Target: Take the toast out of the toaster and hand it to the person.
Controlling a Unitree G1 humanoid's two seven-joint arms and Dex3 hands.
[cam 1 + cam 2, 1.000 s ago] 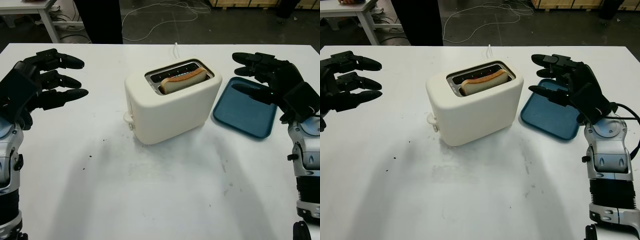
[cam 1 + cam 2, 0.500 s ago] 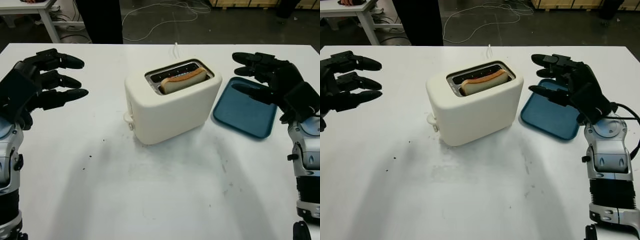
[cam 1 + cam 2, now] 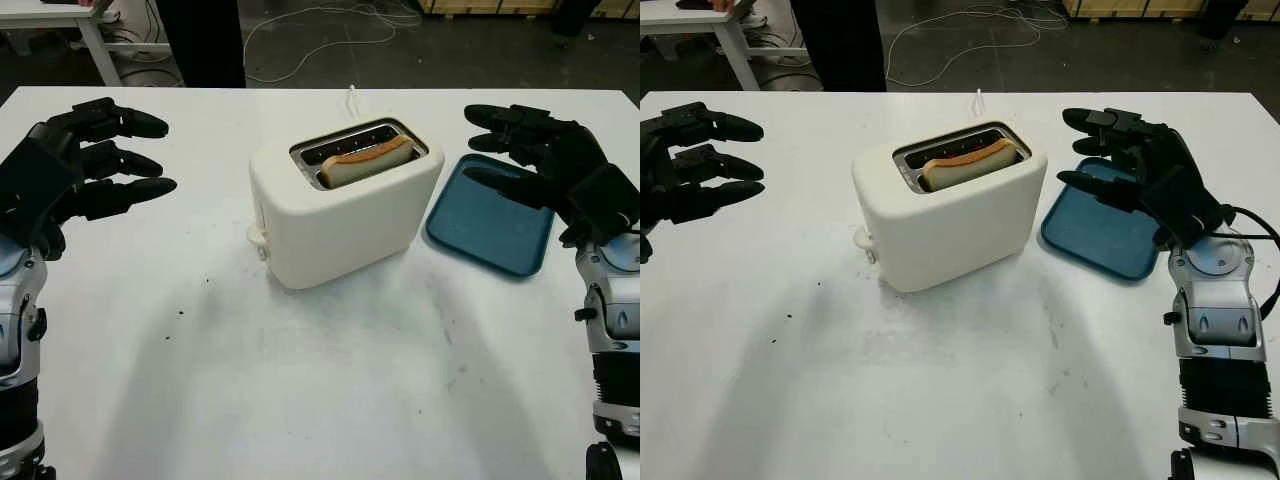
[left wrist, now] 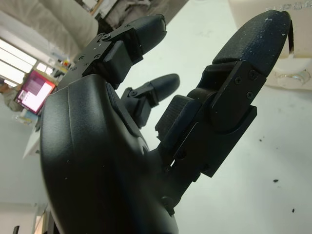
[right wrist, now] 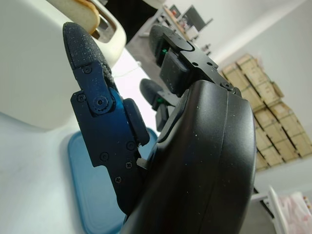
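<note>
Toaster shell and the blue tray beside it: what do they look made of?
Toaster: probably moulded plastic, cream and matte; rounded corners, soft even sheen, no metal glare. Its slot rim looks darker, maybe metal, hard to tell. Blue tray: likely plastic too, a uniform teal with a smooth raised lip and a dull finish.

The toaster has a smooth matt cream plastic shell, the tray looks like matt blue plastic, and the table is smooth white.
</note>
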